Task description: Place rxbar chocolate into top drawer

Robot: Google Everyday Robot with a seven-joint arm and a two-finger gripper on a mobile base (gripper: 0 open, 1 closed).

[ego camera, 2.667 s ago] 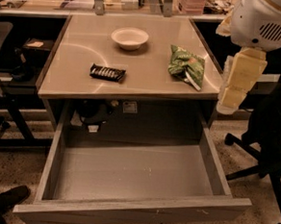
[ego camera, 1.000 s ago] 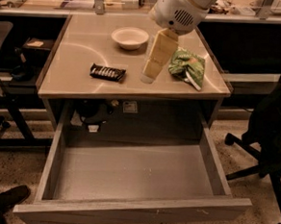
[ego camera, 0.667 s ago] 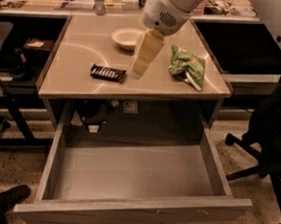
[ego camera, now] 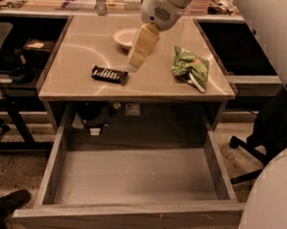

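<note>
The rxbar chocolate (ego camera: 109, 74) is a small flat black bar with pale lettering, lying on the left front part of the tabletop (ego camera: 83, 58). My gripper (ego camera: 135, 62) hangs over the table on a pale arm, just to the right of the bar and slightly above it. The top drawer (ego camera: 126, 221) is pulled out wide below the table's front edge, and its grey bottom holds nothing.
A white bowl (ego camera: 125, 38) stands at the back middle of the table, partly behind my arm. A green snack bag (ego camera: 190, 68) lies at the right. An office chair (ego camera: 265, 139) stands to the right of the drawer; dark furniture stands at the left.
My gripper has swung from the table's right side leftward across the tabletop and now hangs close to the black bar. The bar, bowl, bag and drawer have not moved.
</note>
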